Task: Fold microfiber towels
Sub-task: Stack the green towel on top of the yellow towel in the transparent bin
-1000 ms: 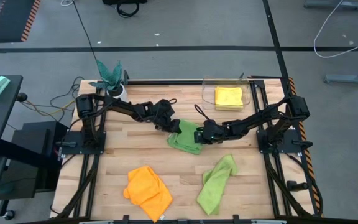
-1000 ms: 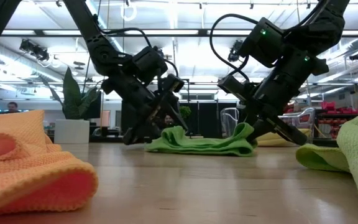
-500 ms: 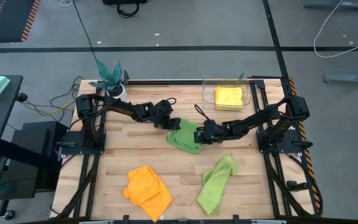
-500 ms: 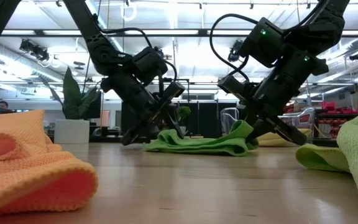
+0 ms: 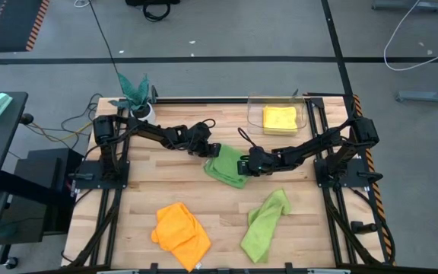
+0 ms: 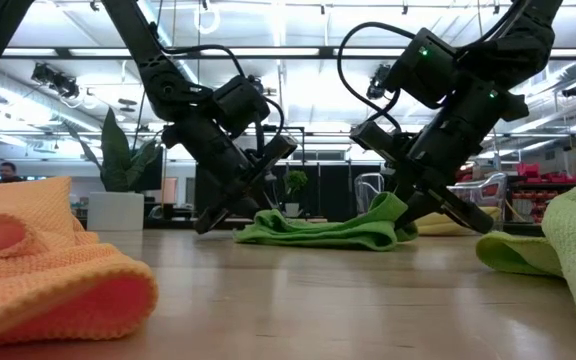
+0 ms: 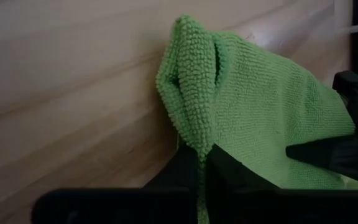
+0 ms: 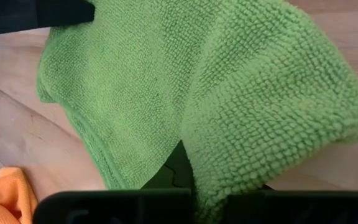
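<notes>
A soft fuzzy orange cloth (image 5: 181, 234) and a rumpled lime green cloth (image 5: 265, 224) are lying near the front. In the middle, the left gripper (image 5: 214, 150) and right gripper (image 5: 243, 165) are each pinching shut on an edge of another lime green cloth (image 5: 227, 167). It is looking light and floppy, so corners are best for holding. At the back, a yellow cloth (image 5: 279, 119) is sitting in a clear tray (image 5: 252, 114)

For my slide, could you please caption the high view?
Both claws, left and right, pinch opposite edges of a green towel mid-table.
</notes>
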### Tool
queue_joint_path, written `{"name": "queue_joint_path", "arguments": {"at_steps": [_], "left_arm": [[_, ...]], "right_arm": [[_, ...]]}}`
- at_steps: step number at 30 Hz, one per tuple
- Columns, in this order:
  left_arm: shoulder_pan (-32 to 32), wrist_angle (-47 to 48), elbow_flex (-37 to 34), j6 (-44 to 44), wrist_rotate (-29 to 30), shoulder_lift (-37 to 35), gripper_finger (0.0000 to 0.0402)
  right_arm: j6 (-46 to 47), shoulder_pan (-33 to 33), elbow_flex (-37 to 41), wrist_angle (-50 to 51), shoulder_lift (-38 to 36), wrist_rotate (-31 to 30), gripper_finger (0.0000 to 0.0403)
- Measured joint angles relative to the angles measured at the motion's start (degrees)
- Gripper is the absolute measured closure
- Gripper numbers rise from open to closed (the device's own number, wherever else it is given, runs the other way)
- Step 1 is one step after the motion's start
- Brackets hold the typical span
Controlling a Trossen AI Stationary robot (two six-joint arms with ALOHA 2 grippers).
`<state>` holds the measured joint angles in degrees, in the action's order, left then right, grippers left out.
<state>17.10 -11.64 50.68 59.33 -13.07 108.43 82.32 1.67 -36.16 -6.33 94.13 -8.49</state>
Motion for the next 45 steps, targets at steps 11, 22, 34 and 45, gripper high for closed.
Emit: {"name": "queue_joint_path", "arguments": {"at_steps": [11,22,34,45], "left_arm": [[-0.55,-2.14,-0.04,-4.94,0.14,0.07,0.0391],[-0.50,-5.16,1.61,-5.14,-1.13,-1.94,0.0391],[-0.06,8.45,17.77,-15.17,-1.74,-1.94,0.0391],[4.43,13.93,27.52,-16.84,-1.77,-1.56,0.0391]], "right_arm": [[-1.57,0.02,0.00,0.02,0.00,-0.79,0.0399],[-1.57,0.02,-0.02,4.77,-4.26,-2.32,0.0400],[-1.55,-1.34,-0.02,23.39,-21.01,-7.61,0.0400],[-9.85,-7.08,-11.23,46.19,-27.06,-11.20,0.0400]]}}
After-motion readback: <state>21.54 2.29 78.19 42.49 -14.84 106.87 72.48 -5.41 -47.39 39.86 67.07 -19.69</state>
